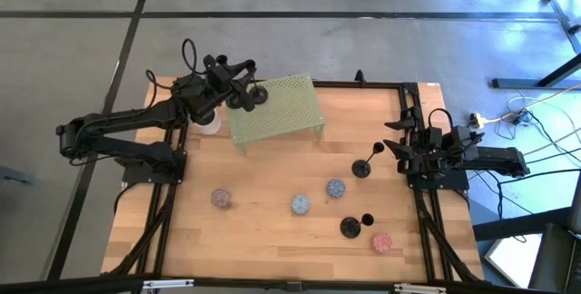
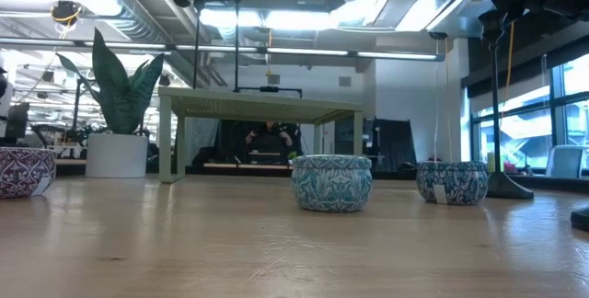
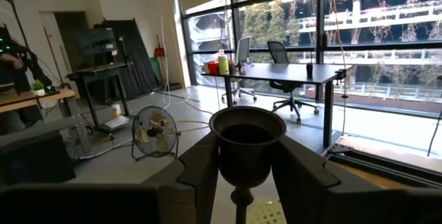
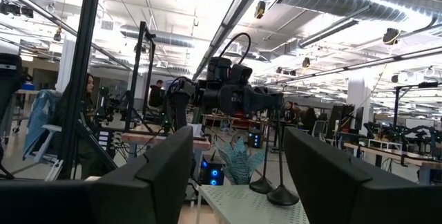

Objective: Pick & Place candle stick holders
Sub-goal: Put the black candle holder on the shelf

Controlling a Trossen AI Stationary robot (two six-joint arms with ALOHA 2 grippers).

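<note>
My left gripper (image 1: pixel 241 83) is over the green mesh stand (image 1: pixel 277 108) at the table's far side, shut on a black candle stick holder (image 3: pixel 246 141). A second holder (image 4: pixel 262 182) stands by its base on the stand right beside it. Two more holders stand on the table by their round bases: one (image 1: pixel 363 167) in front of my right gripper, one (image 1: pixel 350 227) nearer the front edge. My right gripper (image 1: pixel 392 144) is open and empty at the table's right side, its fingers wide apart in its wrist view (image 4: pixel 238 175). My left gripper has the holder's cup top (image 3: pixel 221 144) pinched between its two fingers, one on each side. The holder stands upright with its stem (image 3: pixel 239 200) running down below the fingers. Its base (image 4: pixel 282 196) is on or just above the mesh stand; which, I cannot tell.
Several small patterned tins sit on the wooden table (image 1: pixel 221 198) (image 1: pixel 300 204) (image 1: pixel 336 187) (image 1: pixel 381 241). A white pot with a green plant stands left of the green stand. Black frame rails run along the table's edges.
</note>
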